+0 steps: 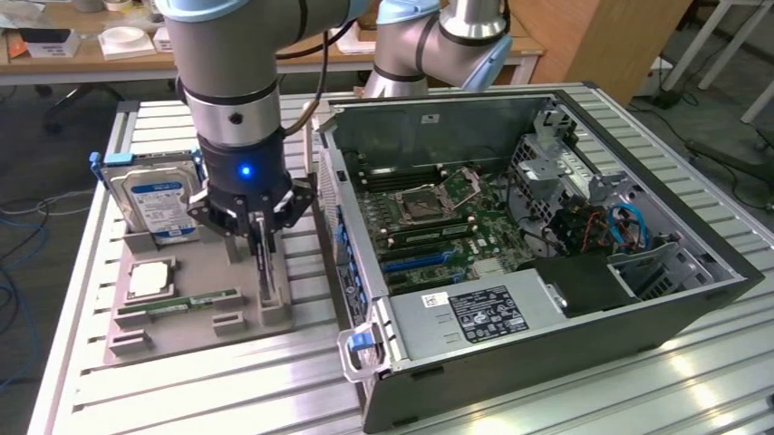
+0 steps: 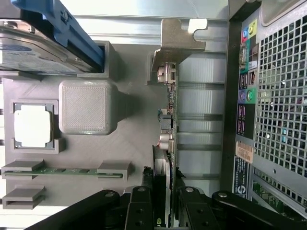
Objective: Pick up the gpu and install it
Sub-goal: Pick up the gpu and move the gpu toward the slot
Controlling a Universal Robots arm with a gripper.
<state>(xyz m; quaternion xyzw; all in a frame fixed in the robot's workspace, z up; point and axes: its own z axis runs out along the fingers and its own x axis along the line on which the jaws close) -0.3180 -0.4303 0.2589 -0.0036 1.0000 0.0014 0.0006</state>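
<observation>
The gpu [image 1: 264, 272] stands on its edge in a slot of the grey holder tray [image 1: 194, 331], just beside the open computer case [image 1: 484, 227]. In the wrist view the gpu [image 2: 169, 120] is seen edge-on, with its silver bracket [image 2: 180, 38] at the far end. My gripper [image 1: 259, 243] is lowered over it, with one finger on each side of the board. The gripper [image 2: 164, 208] looks shut on the gpu, which still sits in the tray [image 2: 134, 124].
The tray also holds a silver hard drive with a blue label [image 1: 158, 199], a processor chip [image 1: 148, 279] and a green RAM stick [image 1: 181, 302]. The case lies open with its motherboard [image 1: 441, 222] facing up. Its rear port panel [image 2: 247, 96] is close beside the tray.
</observation>
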